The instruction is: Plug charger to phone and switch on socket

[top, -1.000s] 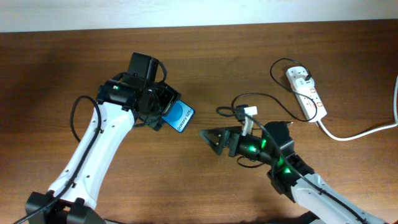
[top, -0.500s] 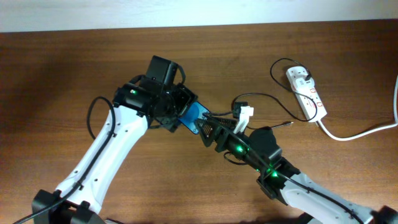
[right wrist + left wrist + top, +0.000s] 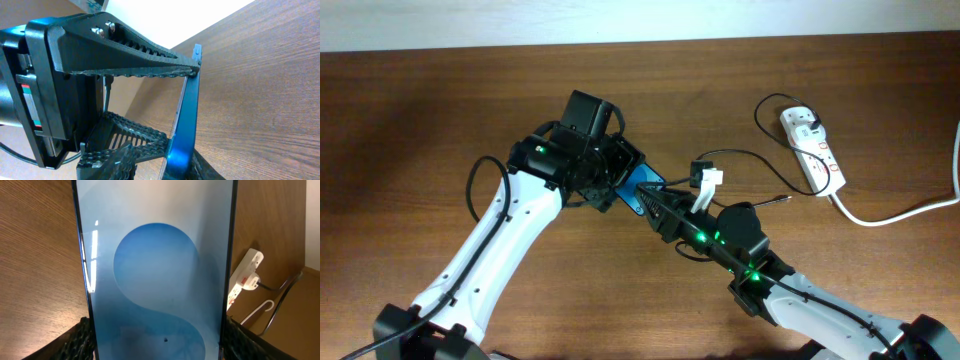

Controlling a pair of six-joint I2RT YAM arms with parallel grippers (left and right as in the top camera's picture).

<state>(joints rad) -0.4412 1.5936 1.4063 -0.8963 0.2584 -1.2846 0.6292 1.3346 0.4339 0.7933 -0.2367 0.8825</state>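
Note:
The phone [image 3: 642, 188], its screen lit blue, is held off the table by my left gripper [image 3: 618, 176], which is shut on its long edges. It fills the left wrist view, where the phone [image 3: 155, 270] sits between the black fingers [image 3: 82, 340]. My right gripper [image 3: 658, 206] has come up to its free end. In the right wrist view the phone [image 3: 185, 120] stands edge-on between the jaws of my right gripper [image 3: 165, 162], with a gap on the left side. The charger cable [image 3: 735, 152] lies between the grippers and the white socket [image 3: 812, 150].
The socket's thick white cord [image 3: 900, 210] runs off the right edge. A small white piece [image 3: 710, 182] is fixed to my right gripper. The white wall edge runs along the far side of the wooden table [image 3: 420, 120].
My left arm has carried the phone to the right. My right arm has moved up and left to meet it, and its jaws have narrowed around the phone's end.

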